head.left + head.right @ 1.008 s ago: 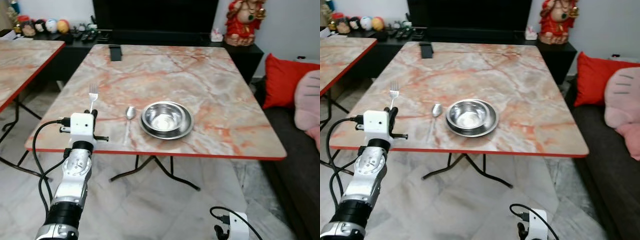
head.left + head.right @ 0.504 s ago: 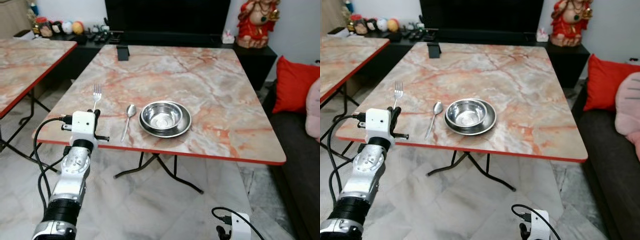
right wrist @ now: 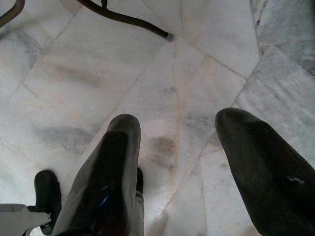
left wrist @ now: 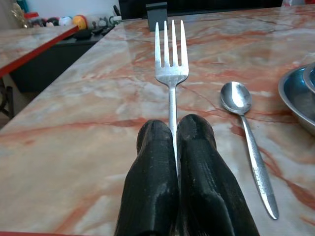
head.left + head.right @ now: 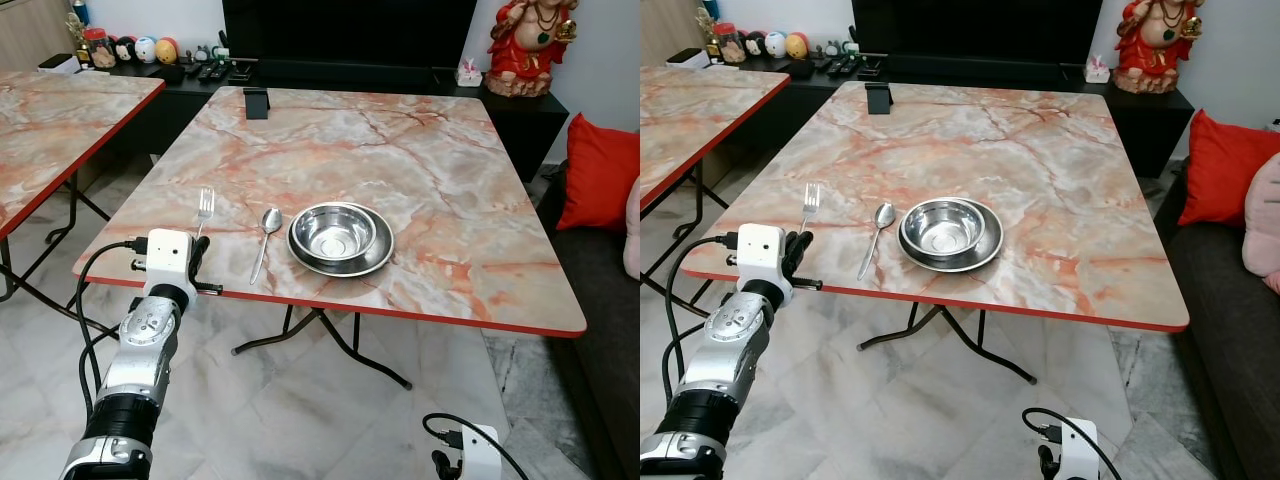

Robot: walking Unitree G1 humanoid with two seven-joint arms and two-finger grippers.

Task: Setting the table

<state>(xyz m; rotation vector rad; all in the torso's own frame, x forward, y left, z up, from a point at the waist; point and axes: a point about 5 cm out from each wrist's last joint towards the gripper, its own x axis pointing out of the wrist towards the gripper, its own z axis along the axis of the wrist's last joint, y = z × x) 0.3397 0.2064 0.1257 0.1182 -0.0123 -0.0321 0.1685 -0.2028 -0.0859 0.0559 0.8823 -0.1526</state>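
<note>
A silver fork (image 5: 205, 205) points away from me over the near left part of the marble table (image 5: 400, 150). My left gripper (image 4: 175, 132) is shut on the fork's handle at the table's near edge. A spoon (image 5: 266, 237) lies just right of the fork, beside a steel bowl (image 5: 340, 232) resting on a steel plate (image 5: 380, 262). In the left wrist view the fork (image 4: 170, 69) rises between the two black fingers (image 4: 152, 177), with the spoon (image 4: 246, 132) to one side. My right gripper (image 3: 177, 132) hangs open low above the floor.
A second marble table (image 5: 50, 120) stands at the left. A small black holder (image 5: 257, 102) sits at the table's far edge. A sofa with a red cushion (image 5: 598, 170) is at the right. A dark cabinet (image 5: 350, 75) with a statue (image 5: 530, 45) lines the back wall.
The camera has turned slightly, so the whole scene has moved in view. My left gripper still holds the fork at the table's near left edge.
</note>
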